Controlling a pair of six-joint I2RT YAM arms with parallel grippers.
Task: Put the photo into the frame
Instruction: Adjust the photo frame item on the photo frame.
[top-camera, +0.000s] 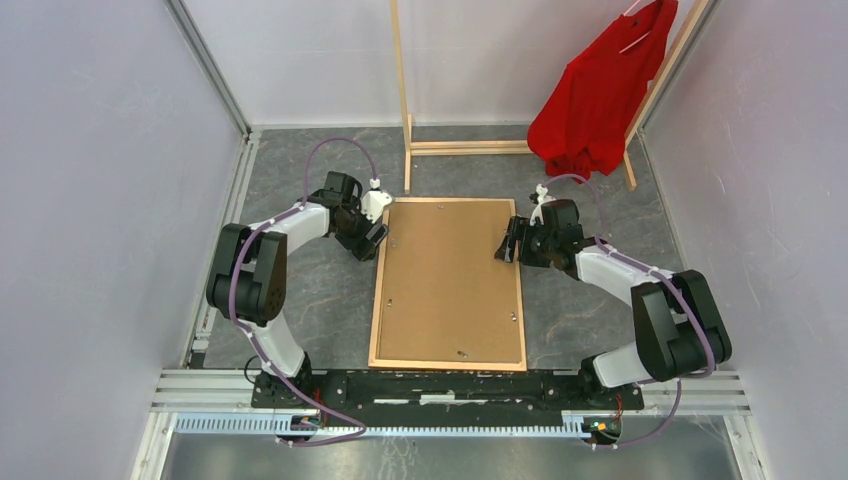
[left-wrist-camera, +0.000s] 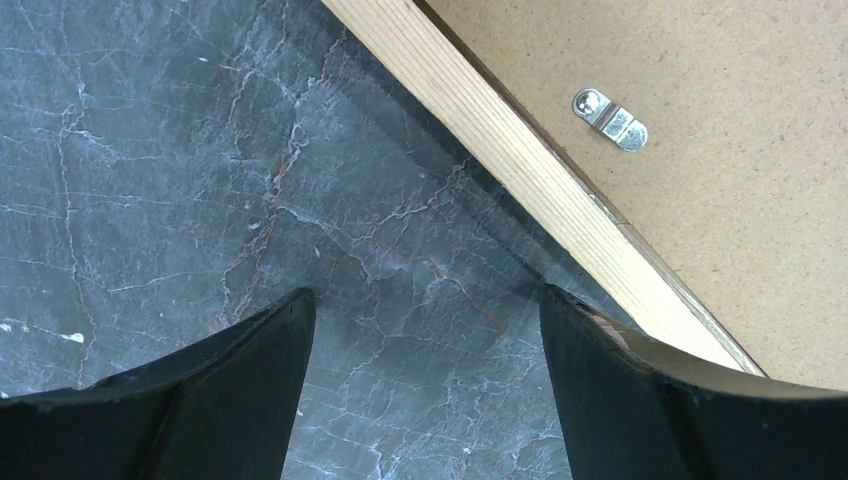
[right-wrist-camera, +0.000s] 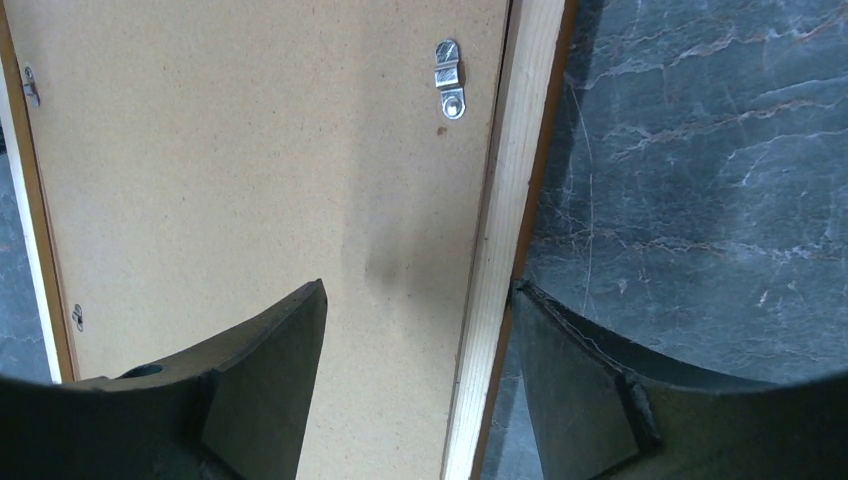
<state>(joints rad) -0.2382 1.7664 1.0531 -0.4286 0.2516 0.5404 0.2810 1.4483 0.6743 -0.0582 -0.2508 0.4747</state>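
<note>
The right gripper (right-wrist-camera: 420, 290), dark curved fingers (right-wrist-camera: 260, 380) spread, straddles the pale grained right rail of the frame (right-wrist-camera: 510, 200): one finger over the speckled brown backing panel (right-wrist-camera: 250, 150) near a metal clip (right-wrist-camera: 449, 78), the other over the veined grey table (right-wrist-camera: 700, 150). The left gripper (left-wrist-camera: 425, 310) hangs equally wide just outside the left rail. Both arms (top-camera: 262, 270) bend at the elbow, reaching inward to the frame, which lies flat, back up, mid-table; a wooden rack (top-camera: 470, 147) with a red shirt (top-camera: 595, 100) stands beyond.

Bright, even overhead light; soft shadows.
</note>
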